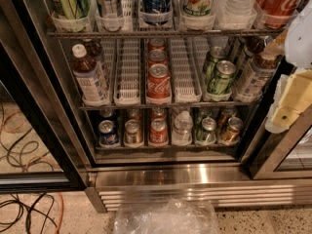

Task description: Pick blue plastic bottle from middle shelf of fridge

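The fridge (195, 175) stands open in front of me, with a stainless base and a slatted vent grille (204, 197). The blue plastic bottle (89, 75) stands upright at the front of the leftmost lane of the middle shelf (127, 82). It has a white cap, dark brown drink and a pale label. My gripper (286, 112) is at the right edge of the view, level with the middle shelf. It is far to the right of the bottle and outside the shelf, touching nothing.
Red cola cans (158, 82) fill the middle lane, with green cans (220, 77) and similar bottles (254, 75) to the right. Small cans and a water bottle (183, 126) are below. A glass door (287, 155) is on the right, cables (24, 140) lie at the left, and a plastic bag (165, 219) is on the floor.
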